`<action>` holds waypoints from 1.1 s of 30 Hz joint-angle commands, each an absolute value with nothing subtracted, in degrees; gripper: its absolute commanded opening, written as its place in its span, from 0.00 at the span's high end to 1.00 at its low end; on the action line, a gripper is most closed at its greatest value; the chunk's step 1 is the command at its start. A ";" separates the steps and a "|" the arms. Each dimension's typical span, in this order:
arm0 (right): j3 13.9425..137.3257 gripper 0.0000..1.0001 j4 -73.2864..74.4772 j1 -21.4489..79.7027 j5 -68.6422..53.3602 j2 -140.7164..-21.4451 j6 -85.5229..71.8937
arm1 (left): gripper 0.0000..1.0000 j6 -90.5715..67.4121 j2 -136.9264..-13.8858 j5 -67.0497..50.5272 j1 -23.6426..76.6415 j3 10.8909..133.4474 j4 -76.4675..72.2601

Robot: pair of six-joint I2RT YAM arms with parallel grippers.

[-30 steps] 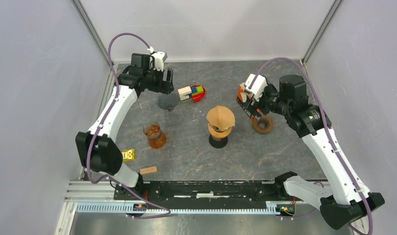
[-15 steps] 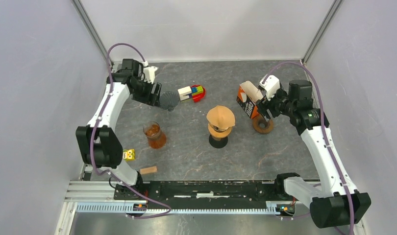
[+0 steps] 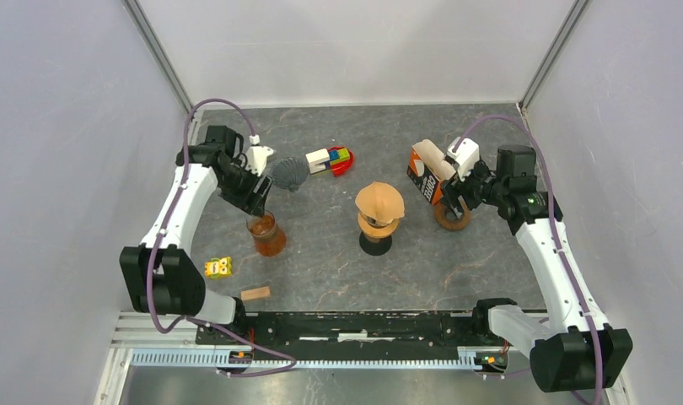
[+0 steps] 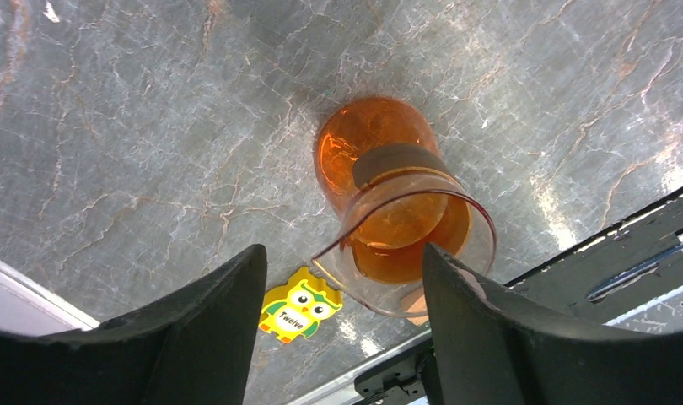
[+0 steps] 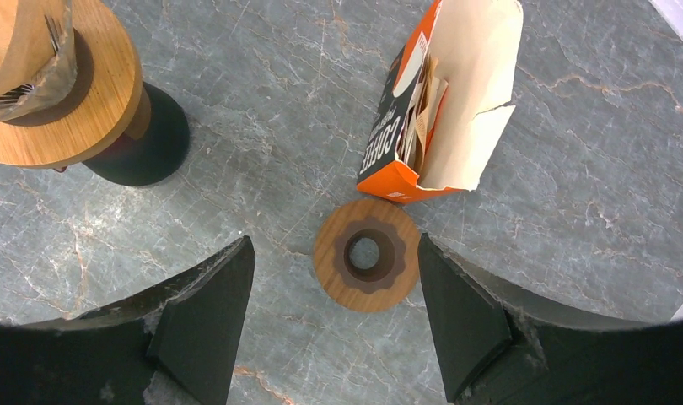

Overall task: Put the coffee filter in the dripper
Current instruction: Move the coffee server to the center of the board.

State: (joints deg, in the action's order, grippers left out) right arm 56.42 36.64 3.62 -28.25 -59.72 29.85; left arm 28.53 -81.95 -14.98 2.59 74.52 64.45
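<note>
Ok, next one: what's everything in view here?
coffee filter: one, tan, in the dripper
dripper: one, wood collar, dark base, centre
filter box: one, orange, open, right of dripper
wooden ring: one, brown, beside the box
glass: one, orange, left of dripper
shell-shaped piece: one, grey, far left
toy blocks: one cluster, multicoloured, far centre
owl card: one, yellow, near left
wooden block: one, tan, near edge
left gripper: one, black, open above the glass
right gripper: one, black, open above the wooden ring

the filter (image 3: 379,199) sits in the dripper (image 3: 377,225) mid-table. left of it stands a glass jug (image 3: 266,233), an owl sticker (image 3: 218,267) and wooden block (image 3: 255,294) nearer the front. right lies a wooden ring (image 3: 452,214), a filter box (image 3: 429,171) just behind.
</note>
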 commanded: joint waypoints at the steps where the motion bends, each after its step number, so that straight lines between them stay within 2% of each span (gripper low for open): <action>1: 56.11 0.23 35.31 3.23 -29.80 -58.44 30.93 | 0.29 32.12 -84.03 -14.13 2.37 73.12 61.52; 7: 55.79 0.23 35.35 3.07 -29.51 -57.77 31.07 | 0.57 30.24 -85.09 -16.91 3.18 70.58 60.00; 14: 56.29 0.23 36.36 3.06 -30.74 -58.47 31.11 | 0.80 24.92 -83.29 -16.59 9.88 68.57 55.26; 19: 56.28 0.23 36.89 3.07 -30.20 -57.97 31.55 | 0.86 21.40 -85.10 -15.15 15.42 69.92 53.11; 26: 55.37 0.23 37.34 1.87 -20.96 -59.87 31.71 | 0.84 18.67 -86.67 -13.27 20.03 71.81 52.29; 33: 51.11 0.22 37.66 0.61 -16.38 -66.12 38.87 | 0.56 18.23 -85.67 -13.07 20.03 72.67 52.27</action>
State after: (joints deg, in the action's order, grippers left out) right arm 53.60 37.32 0.84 -20.08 -62.61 34.06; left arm 20.62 -86.61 -13.52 20.01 69.87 53.60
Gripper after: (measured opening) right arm 0.780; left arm 0.380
